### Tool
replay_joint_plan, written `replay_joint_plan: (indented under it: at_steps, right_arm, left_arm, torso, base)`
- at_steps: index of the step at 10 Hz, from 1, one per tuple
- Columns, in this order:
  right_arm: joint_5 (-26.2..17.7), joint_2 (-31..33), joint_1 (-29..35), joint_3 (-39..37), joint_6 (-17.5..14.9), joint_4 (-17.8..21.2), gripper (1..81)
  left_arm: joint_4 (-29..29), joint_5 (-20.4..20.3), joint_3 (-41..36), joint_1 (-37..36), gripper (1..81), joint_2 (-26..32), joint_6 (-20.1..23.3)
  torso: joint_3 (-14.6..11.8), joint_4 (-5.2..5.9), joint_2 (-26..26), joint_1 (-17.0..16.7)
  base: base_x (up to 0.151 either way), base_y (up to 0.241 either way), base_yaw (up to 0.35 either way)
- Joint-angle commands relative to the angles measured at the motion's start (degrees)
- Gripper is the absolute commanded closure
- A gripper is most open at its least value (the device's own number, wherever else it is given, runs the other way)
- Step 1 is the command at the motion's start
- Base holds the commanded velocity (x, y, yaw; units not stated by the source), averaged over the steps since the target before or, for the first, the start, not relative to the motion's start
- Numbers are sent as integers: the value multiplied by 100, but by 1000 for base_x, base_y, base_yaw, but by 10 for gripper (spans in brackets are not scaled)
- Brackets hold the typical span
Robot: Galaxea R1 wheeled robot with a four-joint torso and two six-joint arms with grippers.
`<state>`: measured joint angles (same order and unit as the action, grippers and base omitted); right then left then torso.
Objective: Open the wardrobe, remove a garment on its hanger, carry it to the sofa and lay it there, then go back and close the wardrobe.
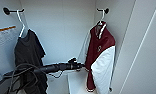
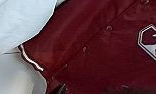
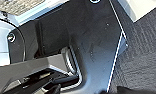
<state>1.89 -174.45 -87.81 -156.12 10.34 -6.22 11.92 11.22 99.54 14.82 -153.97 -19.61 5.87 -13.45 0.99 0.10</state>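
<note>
Wardrobe (image 1: 61, 27) open, jacket (image 1: 99, 47) on hanger (image 1: 102, 17) at right hook inside, dark shirt (image 1: 29, 52) at left, our left gripper (image 1: 80, 66) just beside jacket's front, can't tell grip state.

Maroon garment (image 2: 99, 55), white sleeve (image 2: 21, 22)

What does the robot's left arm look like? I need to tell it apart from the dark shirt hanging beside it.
The left arm is a slim black tube with a glossy sheen, ending in a bulkier black gripper. Thick black cables loop around its base, and a thin black wire sags beneath the forearm.
</note>
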Motion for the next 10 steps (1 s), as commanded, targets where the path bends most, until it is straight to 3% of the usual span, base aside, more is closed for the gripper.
replay_joint_plan:
  at_steps: [1, 3, 10]
  right_arm:
    - [-312, -14, 197, -5, 12, 50, 10]
    - [-312, -14, 197, 4, 4, 50, 10]
    - [-303, -22, 189, 13, 12, 50, 10]
  left_arm:
    - [425, 47, -276, -1354, 10, -12, -7]
    - [574, -23, -514, -1670, 10, -29, -86]
    - [680, -23, -233, -2848, 10, -328, -902]
  torso:
    - [0, 0, 0, 0]
    - [2, 0, -2, 2]
    - [2, 0, -5, 2]
  base:
    - [0, 0, 0]
    - [0, 0, 0]
    - [0, 0, 0]
